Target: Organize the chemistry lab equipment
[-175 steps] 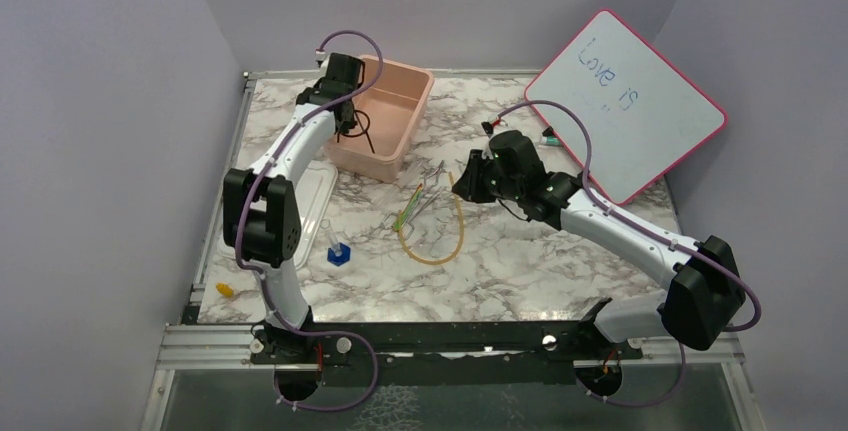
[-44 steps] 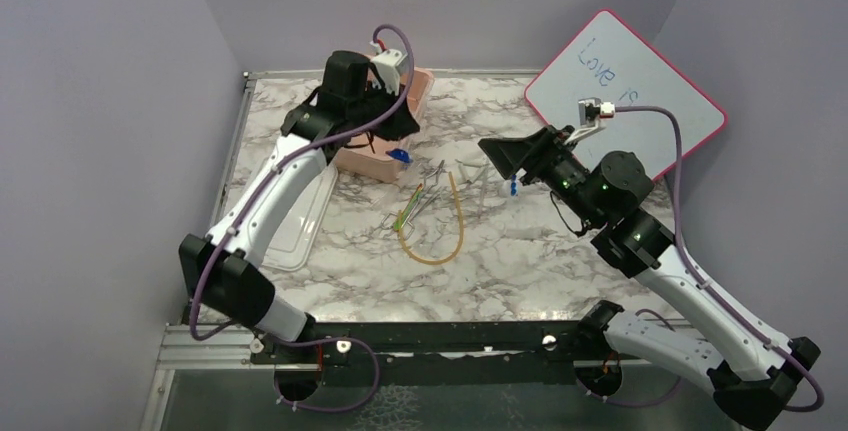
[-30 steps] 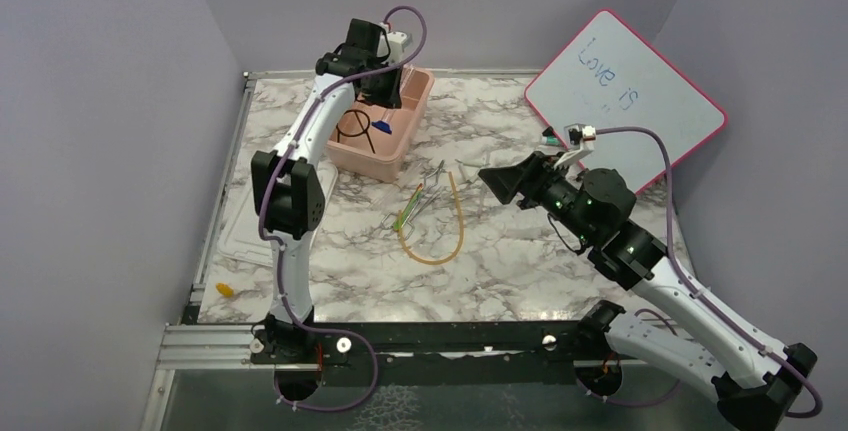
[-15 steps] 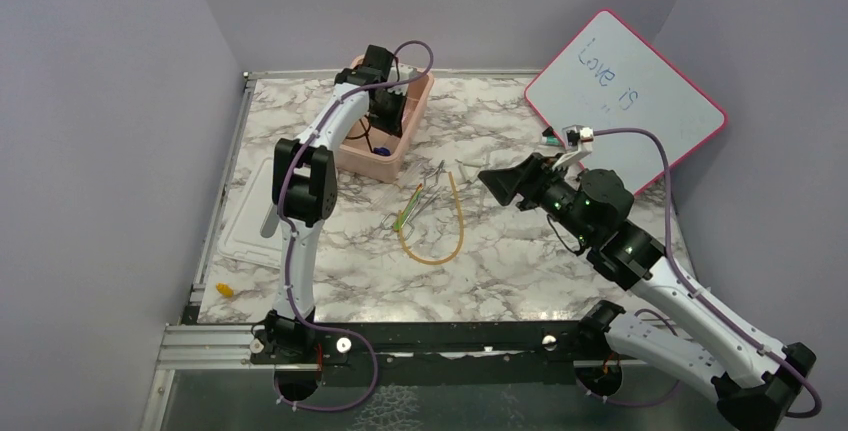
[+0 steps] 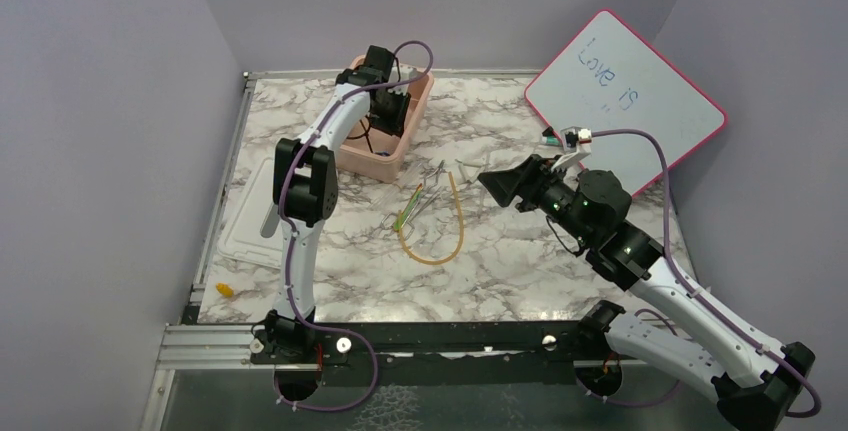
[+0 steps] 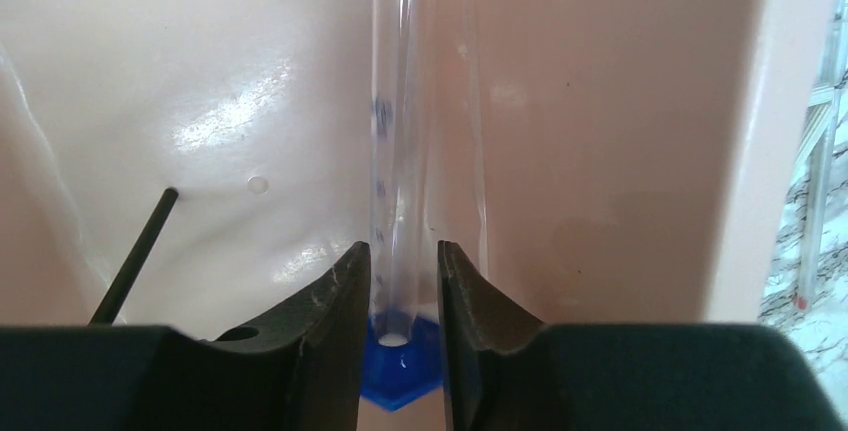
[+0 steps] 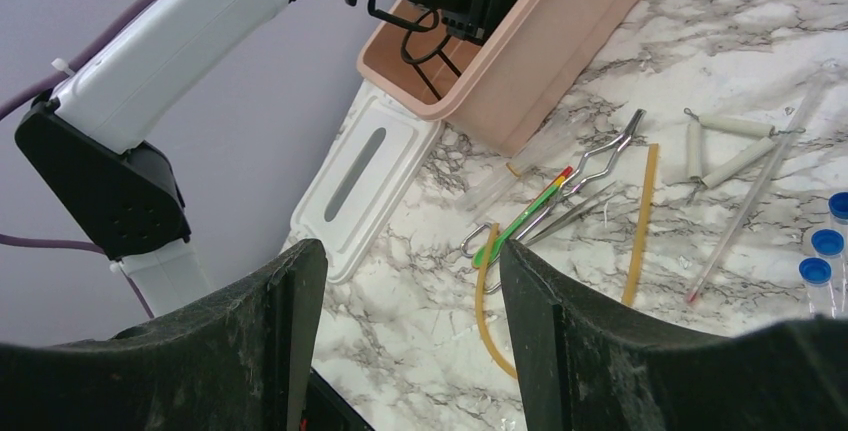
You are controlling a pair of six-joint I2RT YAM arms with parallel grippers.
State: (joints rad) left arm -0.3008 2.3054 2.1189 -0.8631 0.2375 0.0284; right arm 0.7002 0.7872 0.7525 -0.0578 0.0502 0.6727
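A: Left gripper (image 6: pixel 404 273)?

B: Down inside the tub (image 7: pixel 560 31). Its fingers (image 6: pixel 335 301) sit close on either side of a clear cylinder (image 6: pixel 398 131), just above its blue base (image 6: pixel 400 383). We can't tell whether they press on it or only stand beside it.

A: Right gripper (image 7: pixel 408 271)?

B: Spread wide, nothing between the jaws. It hovers over the table (image 5: pixel 520 271), right of the loose items.

A: Where's the rest of the gear?

B: We see the wire ring (image 7: pixel 425 46) in the tub. On the table beside the tub lie the tongs (image 7: pixel 600 163), the green tool (image 7: pixel 525 216) alongside them, and the amber tube (image 7: pixel 640 206), one end over the tool's green end. Further right are white rods (image 7: pixel 735 126) and blue-capped vials (image 7: pixel 815 243).

A: Non-task stuff?

B: The lid (image 7: pixel 385 181) lies flat left of the tub. The whiteboard (image 5: pixel 640 101) leans at back right.
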